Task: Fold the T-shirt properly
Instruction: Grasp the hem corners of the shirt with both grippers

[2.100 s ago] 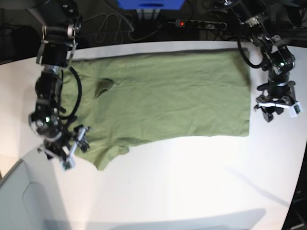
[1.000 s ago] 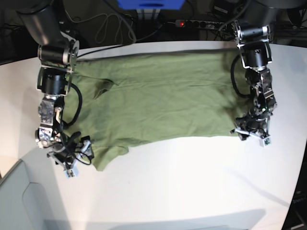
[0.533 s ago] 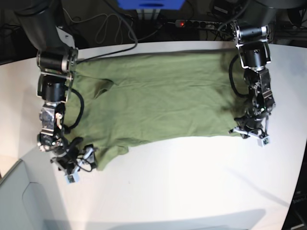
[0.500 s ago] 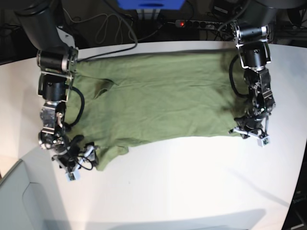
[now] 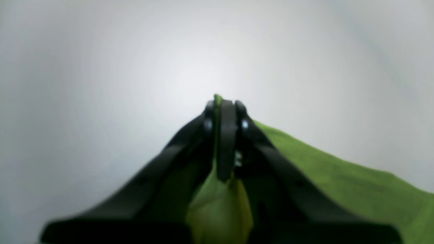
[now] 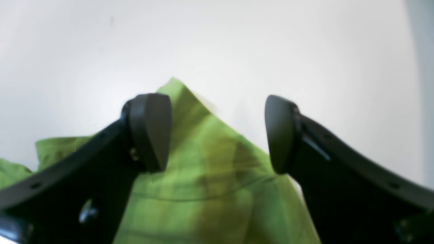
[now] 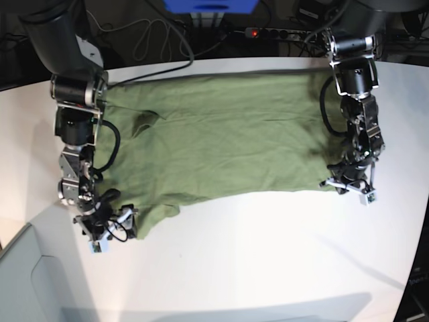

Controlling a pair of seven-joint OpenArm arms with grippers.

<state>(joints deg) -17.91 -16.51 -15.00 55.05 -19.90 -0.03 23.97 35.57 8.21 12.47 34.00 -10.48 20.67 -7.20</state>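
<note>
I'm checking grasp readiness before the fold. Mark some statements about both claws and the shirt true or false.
1. The left claw is shut on the T-shirt. True.
2. The right claw is clamped on fabric. False: its jaws stand apart, with shirt fabric between them.
3. The T-shirt lies spread on the white table. True.
4. The shirt is already folded in half. False: it lies spread out, apparently unfolded.

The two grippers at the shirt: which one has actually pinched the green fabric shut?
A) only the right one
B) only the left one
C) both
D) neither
B: the left gripper is clamped shut with a sliver of the T-shirt between its jaws, while the right gripper straddles a corner of the cloth with its jaws wide apart.
</note>
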